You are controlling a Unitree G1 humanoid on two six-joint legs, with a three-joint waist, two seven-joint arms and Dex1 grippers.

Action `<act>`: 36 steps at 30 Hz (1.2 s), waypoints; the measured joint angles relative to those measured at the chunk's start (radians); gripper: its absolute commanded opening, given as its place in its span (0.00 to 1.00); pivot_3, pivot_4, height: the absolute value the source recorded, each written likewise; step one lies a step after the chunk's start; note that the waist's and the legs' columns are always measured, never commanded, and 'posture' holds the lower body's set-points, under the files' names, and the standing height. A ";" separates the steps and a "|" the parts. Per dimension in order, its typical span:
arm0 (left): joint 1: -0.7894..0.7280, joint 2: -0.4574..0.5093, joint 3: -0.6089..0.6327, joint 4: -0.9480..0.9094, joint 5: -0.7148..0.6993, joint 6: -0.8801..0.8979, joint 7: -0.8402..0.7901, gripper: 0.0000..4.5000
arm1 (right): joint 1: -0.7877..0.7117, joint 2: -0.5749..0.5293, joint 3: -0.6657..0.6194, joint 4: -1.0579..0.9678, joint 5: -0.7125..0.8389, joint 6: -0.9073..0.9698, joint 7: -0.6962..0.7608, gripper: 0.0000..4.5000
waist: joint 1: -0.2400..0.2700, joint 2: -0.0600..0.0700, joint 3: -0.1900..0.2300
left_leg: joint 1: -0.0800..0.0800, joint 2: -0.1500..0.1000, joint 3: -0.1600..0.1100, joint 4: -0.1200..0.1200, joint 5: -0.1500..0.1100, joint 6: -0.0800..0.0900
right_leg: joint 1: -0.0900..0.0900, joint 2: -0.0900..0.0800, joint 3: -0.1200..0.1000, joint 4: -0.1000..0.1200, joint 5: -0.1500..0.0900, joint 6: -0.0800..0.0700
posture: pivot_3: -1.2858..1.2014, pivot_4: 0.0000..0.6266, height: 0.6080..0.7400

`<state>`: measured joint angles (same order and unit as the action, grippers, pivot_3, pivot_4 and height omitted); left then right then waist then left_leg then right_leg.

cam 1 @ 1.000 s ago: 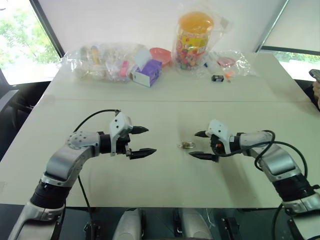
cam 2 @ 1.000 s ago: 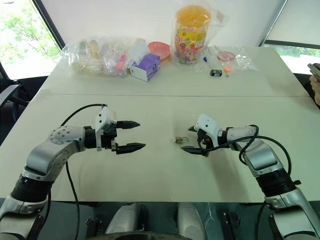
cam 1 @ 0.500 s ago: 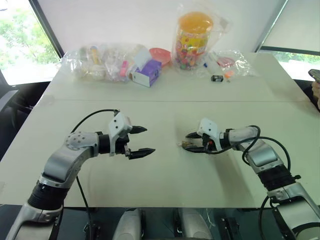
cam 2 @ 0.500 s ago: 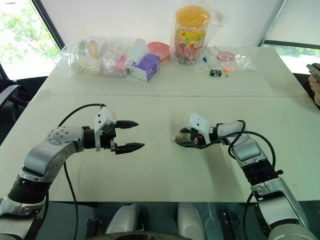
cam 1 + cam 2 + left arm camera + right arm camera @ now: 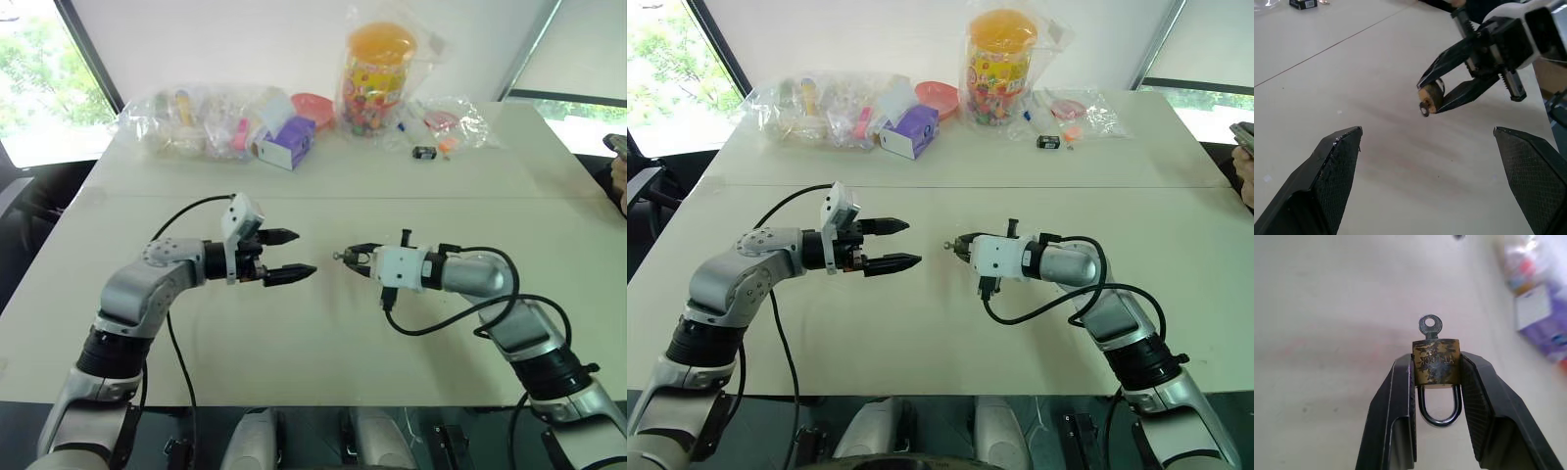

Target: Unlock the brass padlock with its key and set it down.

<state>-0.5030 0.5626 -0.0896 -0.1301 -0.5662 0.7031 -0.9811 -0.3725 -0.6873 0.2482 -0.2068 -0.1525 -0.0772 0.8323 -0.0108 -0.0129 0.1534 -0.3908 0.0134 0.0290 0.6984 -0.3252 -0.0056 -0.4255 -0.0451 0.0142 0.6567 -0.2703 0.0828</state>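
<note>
Bare table (image 5: 323,343) is lying open beneath and between the left gripper (image 5: 286,256) and the right gripper (image 5: 355,257), which are facing each other tip to tip with only a narrow gap of air separating them. The brass padlock (image 5: 1436,362), with its key (image 5: 1429,326) sticking out, is held in the right gripper's jaws. Clutter, including bags (image 5: 196,117), a purple box (image 5: 289,142) and a candy jar (image 5: 380,78), is crowding the far edge.

Head stereo pair looks down over the table (image 5: 323,343); both wrist cameras look closely along their fingers, sharing its middle.
</note>
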 measured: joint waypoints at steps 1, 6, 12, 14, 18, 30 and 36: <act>-0.008 0.000 0.000 0.010 -0.004 0.006 -0.006 1.00 | 0.006 -0.001 0.000 -0.016 -0.013 -0.014 -0.004 0.15 | 0.001 0.000 0.000 | 0.000 0.000 0.000 0.000 0.000 0.000 | 0.000 0.000 0.000 0.000 0.000 0.000 | 0.52 0.24 0.96; -0.064 -0.028 -0.006 0.060 -0.013 0.011 -0.043 0.94 | 0.009 -0.001 0.001 -0.091 -0.059 -0.038 -0.012 0.15 | 0.000 0.000 0.000 | 0.000 -0.001 0.000 0.001 0.000 0.000 | 0.000 0.001 0.000 0.000 0.000 0.000 | 0.52 0.24 0.96; -0.091 -0.052 -0.028 0.083 -0.011 0.008 -0.079 0.37 | -0.005 -0.001 0.002 -0.103 -0.074 -0.038 -0.007 0.15 | 0.000 0.000 0.000 | 0.000 -0.001 0.000 0.001 0.000 0.000 | 0.000 0.001 0.000 0.000 0.000 0.000 | 0.52 0.24 0.96; -0.092 -0.059 -0.041 0.086 -0.009 0.007 -0.084 0.16 | -0.015 -0.001 0.002 -0.103 -0.079 -0.038 -0.001 0.15 | 0.000 0.000 0.000 | 0.000 -0.001 0.000 0.001 0.000 0.000 | 0.000 0.001 0.000 0.000 0.000 0.000 | 0.52 0.24 0.96; -0.093 -0.063 -0.048 0.091 0.002 0.006 -0.084 0.05 | -0.023 -0.001 0.004 -0.106 -0.082 -0.038 0.002 0.15 | 0.000 0.000 0.000 | 0.000 -0.001 0.000 0.001 0.000 0.000 | 0.000 0.001 0.000 0.000 0.000 0.000 | 0.52 0.24 0.96; -0.102 -0.095 -0.054 0.117 0.020 0.006 -0.080 0.36 | -0.036 0.001 0.006 -0.106 -0.091 -0.038 0.010 0.15 | 0.000 0.000 0.000 | 0.000 -0.001 0.000 0.001 0.000 0.000 | 0.000 0.001 0.000 0.000 0.000 0.000 | 0.52 0.24 0.96; -0.103 -0.110 -0.055 0.121 0.037 -0.006 -0.074 0.79 | -0.036 0.001 0.007 -0.106 -0.092 -0.036 0.011 0.15 | 0.001 0.000 0.000 | 0.000 -0.001 0.000 0.001 0.000 0.000 | 0.000 0.001 0.000 0.000 0.000 0.000 | 0.52 0.24 0.96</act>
<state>-0.6056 0.4528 -0.1441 -0.0093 -0.5291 0.6967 -1.0549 -0.4090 -0.6862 0.2550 -0.3124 -0.2443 -0.1133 0.8436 -0.0102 -0.0131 0.1535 -0.3907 0.0126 0.0292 0.6991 -0.3252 -0.0056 -0.4252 -0.0443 0.0144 0.6568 -0.2704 0.0827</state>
